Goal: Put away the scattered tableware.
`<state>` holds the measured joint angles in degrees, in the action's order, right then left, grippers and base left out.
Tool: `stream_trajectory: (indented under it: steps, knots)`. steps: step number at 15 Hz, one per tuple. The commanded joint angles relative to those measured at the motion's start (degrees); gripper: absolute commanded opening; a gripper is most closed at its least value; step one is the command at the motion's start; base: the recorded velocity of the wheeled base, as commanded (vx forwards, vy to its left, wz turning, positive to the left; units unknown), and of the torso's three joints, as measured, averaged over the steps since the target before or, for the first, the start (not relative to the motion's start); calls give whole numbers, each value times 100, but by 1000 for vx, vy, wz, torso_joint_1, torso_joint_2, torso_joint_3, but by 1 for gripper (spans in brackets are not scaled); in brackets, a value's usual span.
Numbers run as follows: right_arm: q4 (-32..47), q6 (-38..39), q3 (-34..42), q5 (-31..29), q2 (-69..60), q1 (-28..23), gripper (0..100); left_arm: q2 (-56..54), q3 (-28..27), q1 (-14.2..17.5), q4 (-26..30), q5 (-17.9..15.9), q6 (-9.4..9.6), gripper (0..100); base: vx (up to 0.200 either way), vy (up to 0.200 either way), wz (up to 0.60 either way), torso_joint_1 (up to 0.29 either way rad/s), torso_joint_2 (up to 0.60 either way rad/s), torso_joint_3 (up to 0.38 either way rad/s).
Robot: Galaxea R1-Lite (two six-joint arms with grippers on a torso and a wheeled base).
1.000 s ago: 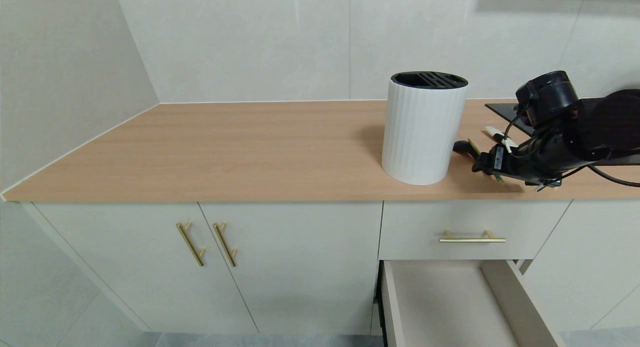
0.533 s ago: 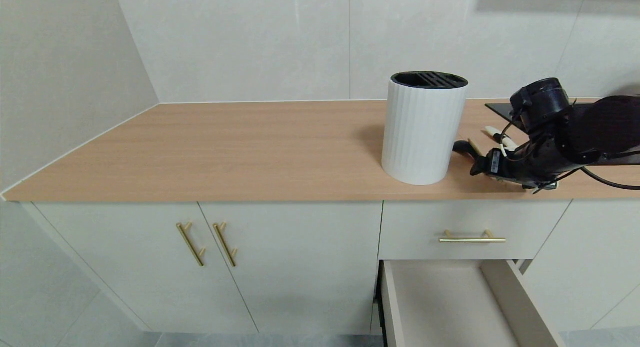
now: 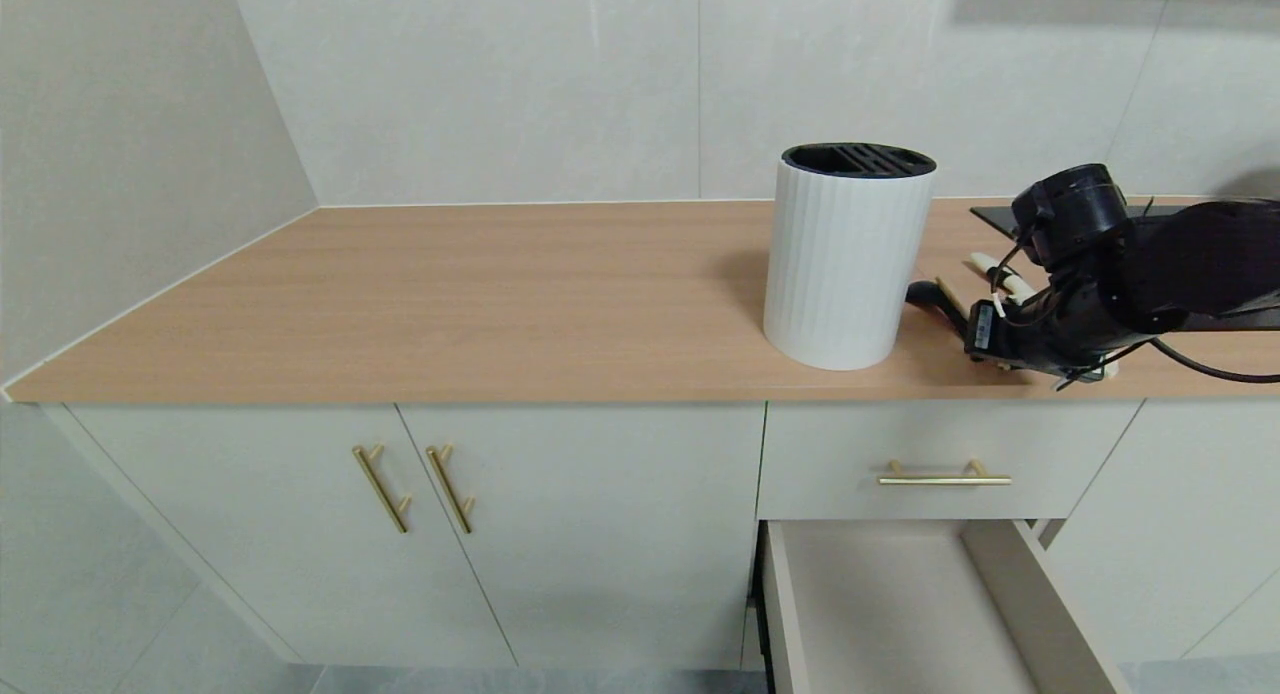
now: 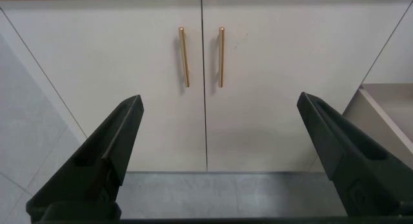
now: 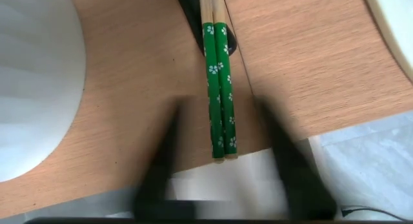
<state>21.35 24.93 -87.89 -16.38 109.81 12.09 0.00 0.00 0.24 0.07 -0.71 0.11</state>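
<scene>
Two green-tipped chopsticks beside one white holder — right gripper fingers apart, straddling both, gripping nothing; left gripper spread wide, empty.

We see 2 chopsticks with green ends dotted with small white flowers and pale wood above. The holder is white with fine vertical ribs and a black slotted top. The counter shows warm tan wood grain. The cabinet doors are off-white with gold handles.
</scene>
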Motion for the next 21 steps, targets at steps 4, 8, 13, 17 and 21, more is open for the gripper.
stream_trajectory:
  steps: [4,8,13,17,21]
  knots:
    - [1,3,-8,-5,-56,4,0,0,0,2,1,0,7,100,0,0,0,0,0,0]
    - [10,3,0,-5,-92,4,0,0,0,2,1,0,-2,100,0,0,0,0,0,0]
    - [36,-120,994,276,-2122,100,0,0,0,2,1,0,-2,100,0,0,0,0,0,0]
    - [71,-261,1820,636,-3361,549,0,0,0,2,1,0,-2,100,0,0,0,0,0,0]
    - [1117,-278,2576,1006,-4723,1129,0,0,0,2,1,0,7,100,0,0,0,0,0,0]
